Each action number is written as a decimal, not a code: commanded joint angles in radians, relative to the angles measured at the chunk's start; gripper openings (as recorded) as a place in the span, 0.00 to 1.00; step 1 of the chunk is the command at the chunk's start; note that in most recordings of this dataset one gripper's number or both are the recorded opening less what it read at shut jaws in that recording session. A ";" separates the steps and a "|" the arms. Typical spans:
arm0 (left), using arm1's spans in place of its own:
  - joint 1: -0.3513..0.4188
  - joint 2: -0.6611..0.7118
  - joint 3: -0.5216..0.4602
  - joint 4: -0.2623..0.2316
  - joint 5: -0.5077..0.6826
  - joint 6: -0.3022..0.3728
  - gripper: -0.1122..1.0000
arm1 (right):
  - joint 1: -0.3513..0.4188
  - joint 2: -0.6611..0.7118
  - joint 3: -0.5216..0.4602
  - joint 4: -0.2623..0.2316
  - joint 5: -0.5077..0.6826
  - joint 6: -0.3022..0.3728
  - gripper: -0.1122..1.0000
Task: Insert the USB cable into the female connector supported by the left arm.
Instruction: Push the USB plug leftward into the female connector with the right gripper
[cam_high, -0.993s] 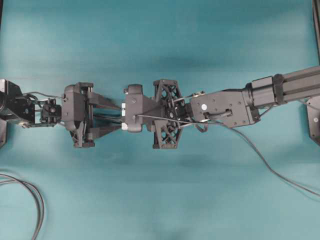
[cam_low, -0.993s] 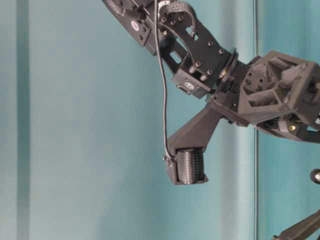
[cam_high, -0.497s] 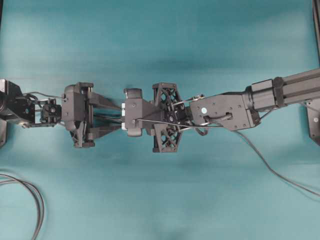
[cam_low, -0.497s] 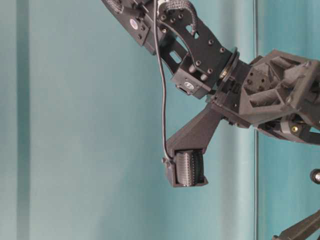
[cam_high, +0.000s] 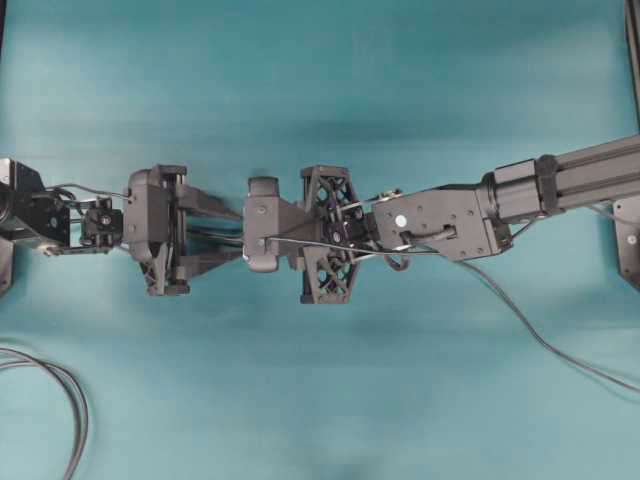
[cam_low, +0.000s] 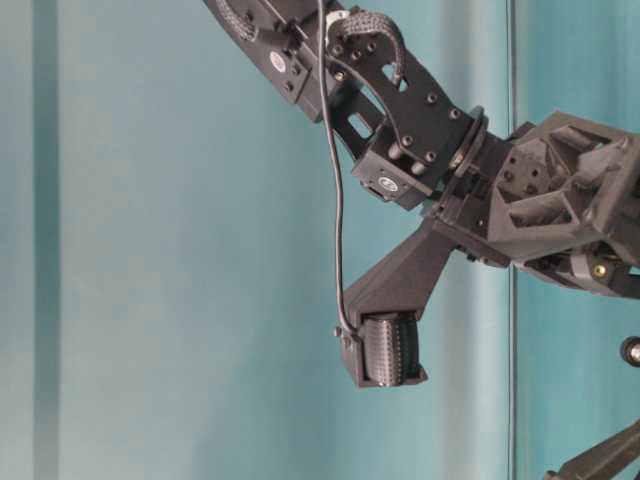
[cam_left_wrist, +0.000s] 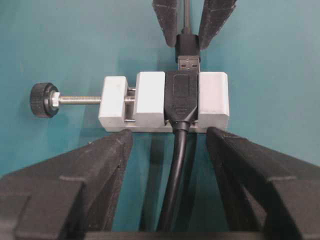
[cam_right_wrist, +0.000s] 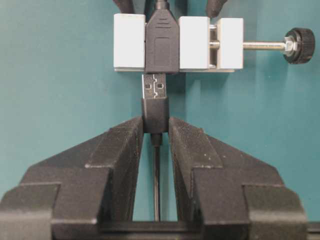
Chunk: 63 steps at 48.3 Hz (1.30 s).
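In the right wrist view we see our right gripper nearest the lens, its two ribbed fingers pressed against the dark body of the USB cable, one on each side. The plug's long axis runs straight away from us up the picture, its silvery metal tip leading and its thin cord trailing back down between the fingers. The tip sits beyond the fingertips and meets the mouth of the female connector; we cannot tell whether it has entered at all. The connector lies along the same line, clamped in the white clamp block, whose black-knobbed screw sticks out to the right.

In the left wrist view our left gripper stands wide, its fingers framing the near edge of the block. Whether they press on it we cannot tell. The connector's cord runs back toward us between them, and the plug comes in from the far side, in line with the socket.

Overhead, the left arm and the other arm face each other along one horizontal line on the teal table.
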 joint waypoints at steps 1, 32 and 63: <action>0.003 -0.008 0.002 0.000 0.003 0.012 0.70 | -0.008 -0.018 -0.031 -0.005 0.002 0.002 0.29; 0.003 -0.006 -0.011 0.000 0.005 0.011 0.70 | -0.008 -0.018 -0.046 -0.005 0.015 0.002 0.29; -0.005 0.000 -0.025 0.008 0.018 0.012 0.70 | -0.011 0.008 -0.097 -0.005 0.014 -0.009 0.29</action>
